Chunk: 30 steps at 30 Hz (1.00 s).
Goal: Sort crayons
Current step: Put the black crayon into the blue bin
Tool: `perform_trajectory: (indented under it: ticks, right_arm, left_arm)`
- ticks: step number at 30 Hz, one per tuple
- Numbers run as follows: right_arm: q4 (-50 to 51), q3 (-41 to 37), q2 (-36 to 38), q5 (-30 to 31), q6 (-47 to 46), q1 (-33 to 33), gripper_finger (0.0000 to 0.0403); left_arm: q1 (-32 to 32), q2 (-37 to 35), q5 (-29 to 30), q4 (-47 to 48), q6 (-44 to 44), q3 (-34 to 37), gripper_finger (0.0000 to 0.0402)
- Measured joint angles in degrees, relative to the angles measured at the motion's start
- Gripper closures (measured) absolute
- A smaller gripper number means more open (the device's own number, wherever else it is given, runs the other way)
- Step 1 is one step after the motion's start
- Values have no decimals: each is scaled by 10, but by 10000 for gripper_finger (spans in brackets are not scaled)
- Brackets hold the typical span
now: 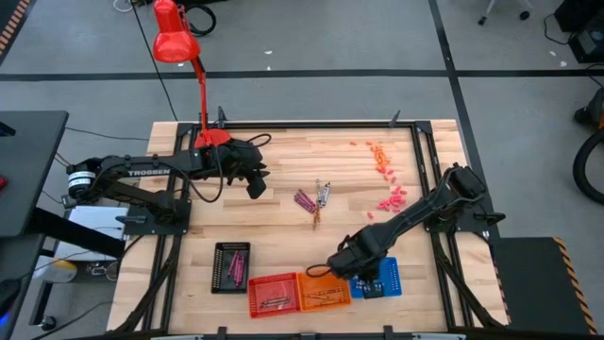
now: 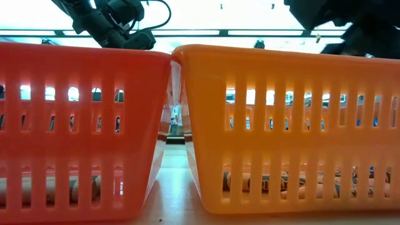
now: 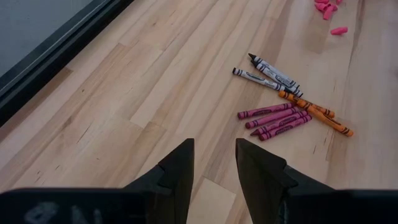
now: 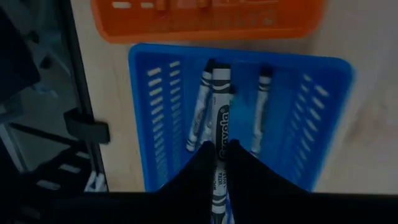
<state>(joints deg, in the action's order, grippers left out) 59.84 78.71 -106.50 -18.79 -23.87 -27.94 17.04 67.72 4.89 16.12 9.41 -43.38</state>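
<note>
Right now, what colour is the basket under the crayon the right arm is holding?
Blue. The blue basket shows best in the right wrist view, below the right gripper.

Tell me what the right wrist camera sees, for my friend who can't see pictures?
The right gripper holds a grey-white crayon between its shut fingers, right above a blue basket. Two more pale crayons already lie inside the basket, and the edge of an orange basket shows beyond it on the wooden table.
</note>
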Motion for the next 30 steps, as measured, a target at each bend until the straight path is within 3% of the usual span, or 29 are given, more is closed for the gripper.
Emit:
perform_trajectory:
  ticks: [9, 15, 25, 30]
  right_arm:
    - [-51, -65, 0, 18, -53, -23, 364]
    - [-65, -80, 0, 73, -86, -34, 363]
    - [-129, -107, 0, 73, -118, -35, 362]
    - [-137, -114, 0, 72, -152, -35, 343]
  left_arm:
    - [0, 0, 0, 0, 0, 0, 271]
    - [0, 0, 0, 0, -1, 0, 271]
    - [0, 0, 0, 0, 2, 0, 271]
    - [0, 0, 0, 0, 2, 0, 271]
